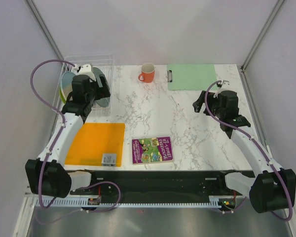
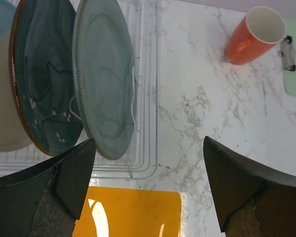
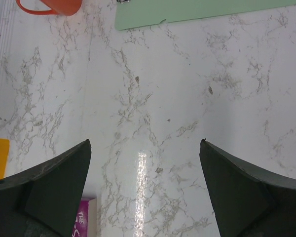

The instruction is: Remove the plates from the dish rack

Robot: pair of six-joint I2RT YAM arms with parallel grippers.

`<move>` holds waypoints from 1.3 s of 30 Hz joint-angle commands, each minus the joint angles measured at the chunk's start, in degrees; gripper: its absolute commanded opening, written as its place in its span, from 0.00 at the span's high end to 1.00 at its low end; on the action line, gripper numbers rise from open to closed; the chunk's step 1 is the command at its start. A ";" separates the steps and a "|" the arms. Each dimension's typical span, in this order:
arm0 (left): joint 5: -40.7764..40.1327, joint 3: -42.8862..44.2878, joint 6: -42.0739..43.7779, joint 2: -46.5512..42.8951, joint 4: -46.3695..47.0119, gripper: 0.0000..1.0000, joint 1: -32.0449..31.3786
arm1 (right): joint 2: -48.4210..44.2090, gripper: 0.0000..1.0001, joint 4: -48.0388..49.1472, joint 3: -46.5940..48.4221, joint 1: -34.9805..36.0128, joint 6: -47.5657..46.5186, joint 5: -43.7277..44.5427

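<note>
The dish rack, a clear wire basket, stands at the table's back left. Upright in its slots are the plates: a grey-green one nearest the rack's open end, a dark teal speckled one behind it, then a cream one. From above, a lime green rim shows at the rack's left side. My left gripper hovers open over the rack's near right corner, its left finger just beside the grey-green plate's lower edge, holding nothing. My right gripper hangs open and empty over bare marble at the right.
An orange mug and a green clipboard sit along the back edge. An orange mat lies just in front of the rack, with a small card on its near corner. A purple book lies at the front centre.
</note>
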 commanded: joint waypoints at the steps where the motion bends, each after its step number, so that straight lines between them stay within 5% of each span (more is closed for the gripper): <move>1: -8.58 1.86 3.77 4.59 6.71 0.07 0.02 | 0.83 0.02 0.49 0.78 0.05 -1.29 1.15; 20: -17.38 3.35 7.02 13.47 17.79 0.09 -0.33 | 5.58 0.02 2.42 0.34 0.05 -1.12 -0.61; 31: -23.25 10.73 9.04 26.04 19.29 0.24 -1.38 | 7.07 0.02 3.65 0.08 0.05 -0.94 -3.07; 34: -25.11 11.26 9.22 27.10 19.38 0.34 -1.48 | 7.60 0.02 3.74 -0.01 0.05 -0.94 -3.33; 35: -25.11 11.18 9.31 27.28 19.38 0.47 -1.48 | 7.69 0.02 3.74 -0.09 0.05 -0.94 -3.33; 39: -26.60 10.74 9.48 27.46 19.38 0.71 -1.74 | 7.25 0.02 3.65 -0.45 0.05 -0.94 -3.16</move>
